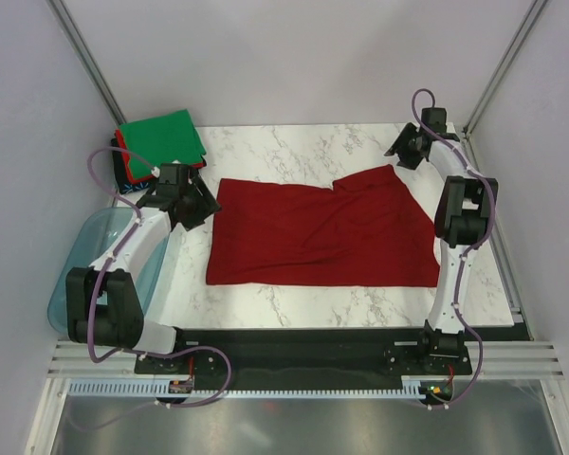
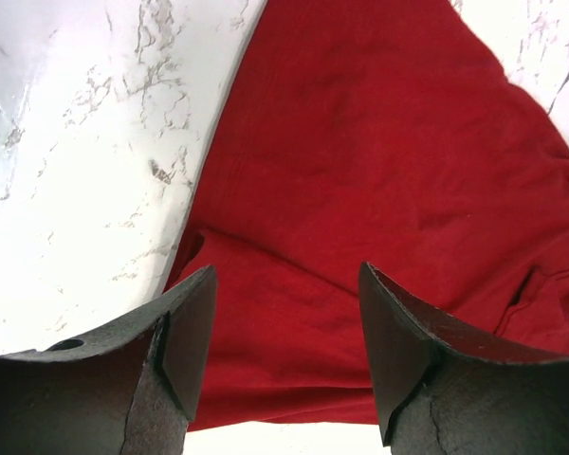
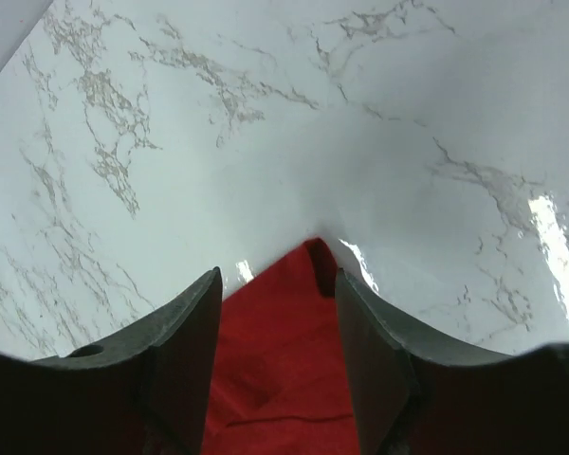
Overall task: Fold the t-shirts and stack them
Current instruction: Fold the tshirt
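Right wrist: right fingers (image 3: 185,351) open astride dark red t-shirt (image 3: 275,379) corner; shallow bite may slip. Left fingers (image 2: 185,341) open over layered edge; single-layer catch possible.

Quick count: one big dark red t-shirt (image 1: 322,232) on the one marble counter (image 1: 294,152). One green t-shirt (image 1: 161,137) tops the far-left pile, with one red edge (image 1: 123,157) under it; can't count deeper. One teal tub (image 1: 90,251) on the left. Two grippers: left gripper (image 1: 192,202), right gripper (image 1: 405,150).
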`<state>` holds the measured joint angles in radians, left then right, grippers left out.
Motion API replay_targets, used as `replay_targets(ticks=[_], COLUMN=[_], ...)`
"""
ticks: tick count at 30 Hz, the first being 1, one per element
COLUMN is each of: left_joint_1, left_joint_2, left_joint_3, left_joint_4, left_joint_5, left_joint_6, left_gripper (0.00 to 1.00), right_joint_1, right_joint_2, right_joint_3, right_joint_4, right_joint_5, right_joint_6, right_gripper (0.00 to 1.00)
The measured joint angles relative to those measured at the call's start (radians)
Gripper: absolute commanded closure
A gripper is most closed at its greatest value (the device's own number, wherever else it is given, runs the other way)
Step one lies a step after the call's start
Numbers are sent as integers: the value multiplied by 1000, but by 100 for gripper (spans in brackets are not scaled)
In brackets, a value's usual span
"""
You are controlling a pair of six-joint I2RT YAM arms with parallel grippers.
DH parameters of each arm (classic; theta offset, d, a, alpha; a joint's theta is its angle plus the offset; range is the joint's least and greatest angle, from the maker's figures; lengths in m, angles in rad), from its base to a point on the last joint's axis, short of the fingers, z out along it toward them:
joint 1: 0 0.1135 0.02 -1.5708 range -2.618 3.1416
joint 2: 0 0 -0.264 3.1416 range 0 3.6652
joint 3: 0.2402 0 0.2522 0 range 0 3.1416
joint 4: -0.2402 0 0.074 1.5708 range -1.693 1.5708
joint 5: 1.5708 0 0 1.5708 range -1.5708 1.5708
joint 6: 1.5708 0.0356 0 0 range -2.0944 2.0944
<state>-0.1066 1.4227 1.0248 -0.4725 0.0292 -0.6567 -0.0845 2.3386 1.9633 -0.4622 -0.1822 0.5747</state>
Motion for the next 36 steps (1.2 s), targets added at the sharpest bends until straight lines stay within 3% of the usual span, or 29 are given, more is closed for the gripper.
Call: replay_targets(ticks=[7,10,13,15,23,36], left_joint_1=[0,0,0,0,0,0], left_joint_2=[6,18,48,92,422,945], left_joint_3=[-12,-12,-5,23,371,995], left_joint_4=[11,16,21,18,12,-163], left_joint_5=[2,2,1,-2,-24,-112], left_joint_6=[0,0,0,0,0,1], left_gripper=[33,33,33,34,43,48], right_joint_1=[22,31,39,42,42,58], right_joint_2=[58,68,69,68,4,-325], right_joint_3=[51,49,36,27,-13,-249], right_joint_4=[-19,-20,-18,-15,-18,30], right_joint_5=[8,7,6,4,-19,-127], right_joint_6=[-34,-49,-53,-54,-39,-13], right_gripper=[50,64,91,99,100,100])
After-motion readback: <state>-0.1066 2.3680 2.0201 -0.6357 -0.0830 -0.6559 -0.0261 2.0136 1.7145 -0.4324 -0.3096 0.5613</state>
